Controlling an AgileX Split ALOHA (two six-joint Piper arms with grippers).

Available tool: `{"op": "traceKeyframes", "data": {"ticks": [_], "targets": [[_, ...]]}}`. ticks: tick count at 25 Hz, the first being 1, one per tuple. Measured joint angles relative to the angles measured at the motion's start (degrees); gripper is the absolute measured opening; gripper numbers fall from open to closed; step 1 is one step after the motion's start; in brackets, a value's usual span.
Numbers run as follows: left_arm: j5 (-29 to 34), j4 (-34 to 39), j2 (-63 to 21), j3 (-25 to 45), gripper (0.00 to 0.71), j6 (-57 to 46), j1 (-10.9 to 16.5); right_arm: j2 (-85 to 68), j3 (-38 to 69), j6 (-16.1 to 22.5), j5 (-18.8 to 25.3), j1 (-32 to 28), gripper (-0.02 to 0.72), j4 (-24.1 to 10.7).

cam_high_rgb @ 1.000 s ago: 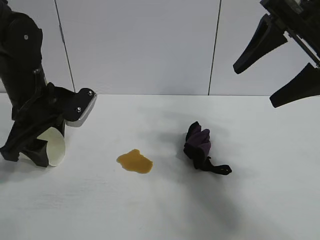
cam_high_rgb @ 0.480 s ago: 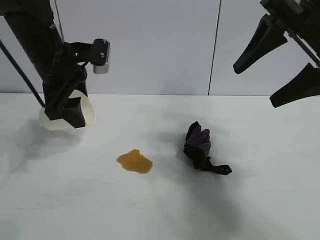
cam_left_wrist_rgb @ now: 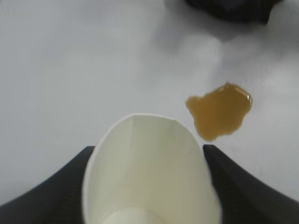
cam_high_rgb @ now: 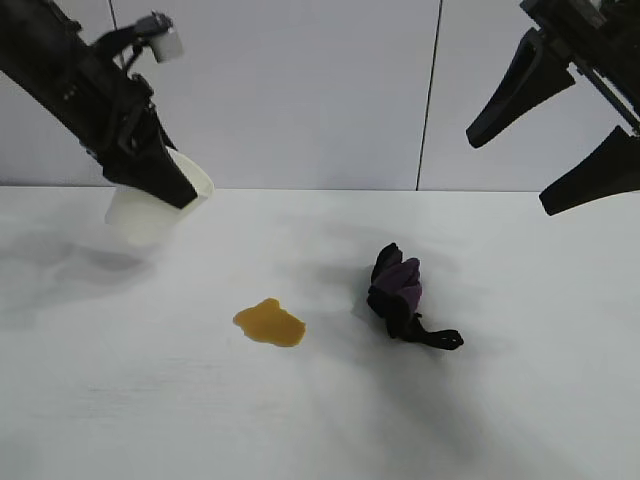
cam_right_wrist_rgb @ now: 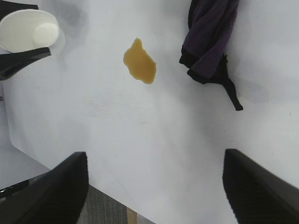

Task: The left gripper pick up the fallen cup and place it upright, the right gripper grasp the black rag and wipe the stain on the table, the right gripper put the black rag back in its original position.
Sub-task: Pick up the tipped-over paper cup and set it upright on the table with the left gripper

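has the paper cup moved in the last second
Yes. The cup, held by the left pincer, rose off the table, farther above the stain.

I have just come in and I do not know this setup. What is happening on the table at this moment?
The left gripper holds the cup in the air above the table, so it is not yet set upright. The right gripper hangs open, high over the far right side, holding nothing. The black rag lies untouched on the table, and the stain beside it is not yet wiped.
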Motion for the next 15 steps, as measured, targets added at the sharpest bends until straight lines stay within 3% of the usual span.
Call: {"op": "traceKeyframes", "data": {"ticks": [3,7,15], "targets": [[2.90,-9.19,-0.68,-0.10,0.449,6.88,3.66,0.00,0.00,0.00,0.00,0.00,0.545,0.00],[5.43,-15.41,-0.68,0.50,0.449,12.84,6.89,0.00,0.00,0.00,0.00,0.00,0.545,0.00],[5.57,-23.95,-0.68,10.13,0.449,26.59,10.02,0.00,0.00,0.00,0.00,0.00,0.545,0.00]]}}
